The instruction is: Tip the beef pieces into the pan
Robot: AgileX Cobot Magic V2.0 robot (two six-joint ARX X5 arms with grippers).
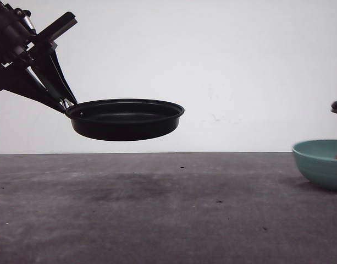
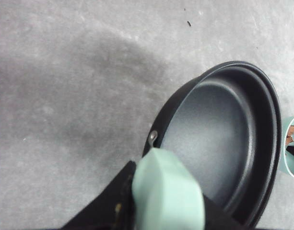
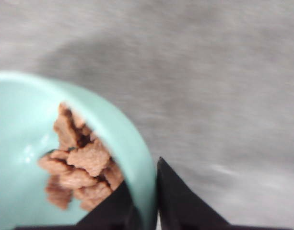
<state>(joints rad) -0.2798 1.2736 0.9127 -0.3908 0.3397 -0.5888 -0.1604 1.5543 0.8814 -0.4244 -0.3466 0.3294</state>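
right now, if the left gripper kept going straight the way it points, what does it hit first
Most likely the table. The left gripper, clamped on the handle of the raised pan, points down and forward over bare surface, though depth is hard to judge.

pan (image 1: 125, 119) left, beef pieces (image 3: 79, 165) in bowl (image 1: 322, 162) right

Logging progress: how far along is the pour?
Done: the left tool holds the pan by its handle, above the table. In hand: the right tool grips the bowl rim. Left: beef pieces all sit in the bowl; pan empty.
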